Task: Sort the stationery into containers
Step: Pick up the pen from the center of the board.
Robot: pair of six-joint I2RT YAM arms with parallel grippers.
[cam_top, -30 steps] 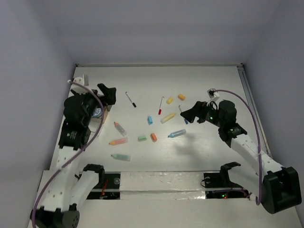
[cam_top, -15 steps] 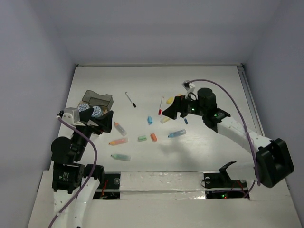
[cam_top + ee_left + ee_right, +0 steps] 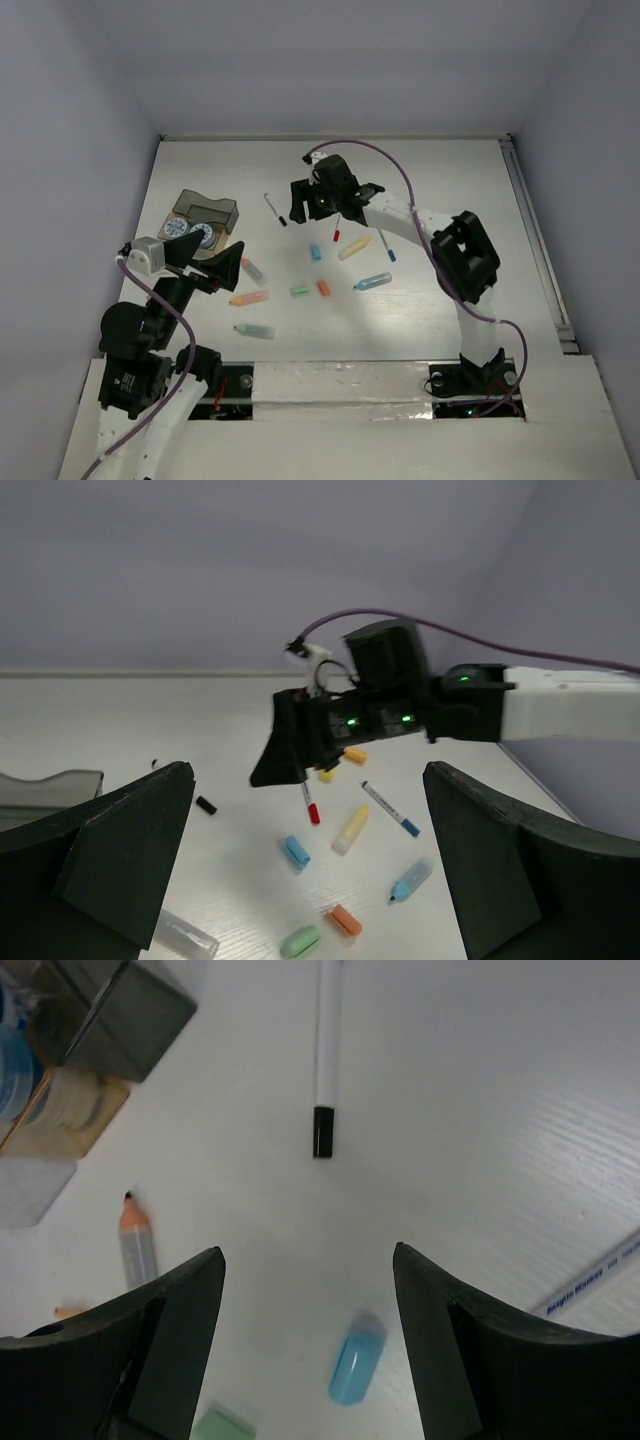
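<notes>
– Across the white table (image 3: 450,170), how much has been sorted?
– Very little, by the look of it. About a dozen pieces lie loose in the middle, well apart from the grey box (image 3: 205,210) and the two round pots (image 3: 186,229) at the left edge. Whether anything sits inside any of them, I cannot tell.
– What are those like?
– The grey box is squared, with smoky, translucent plastic walls. The two round pots beside it have blue and white patterns. A clear, tan-tinted edge (image 3: 60,1110), perhaps a tray, shows beside them in the right wrist view.
– And the loose pieces?
– Three are thin: a black-capped pen (image 3: 275,209) with a white barrel, a red-tipped pen (image 3: 339,222) and a blue-tipped pen (image 3: 386,245). Five are fat and translucent: a yellow marker (image 3: 353,247), a blue marker (image 3: 373,281), an orange marker (image 3: 249,297), a green marker (image 3: 254,330) and a clear-bodied marker (image 3: 253,271). The stubby, rounded ones include a blue block (image 3: 316,252), a green block (image 3: 299,291) and an orange block (image 3: 323,288).
– The grippers?
– The right gripper (image 3: 303,203) reaches far over the table, just beside the black-capped pen. Its jaws are apart with the blue block showing on the table between them. The left gripper (image 3: 228,264) hangs near the round pots, spread wide and empty.
</notes>
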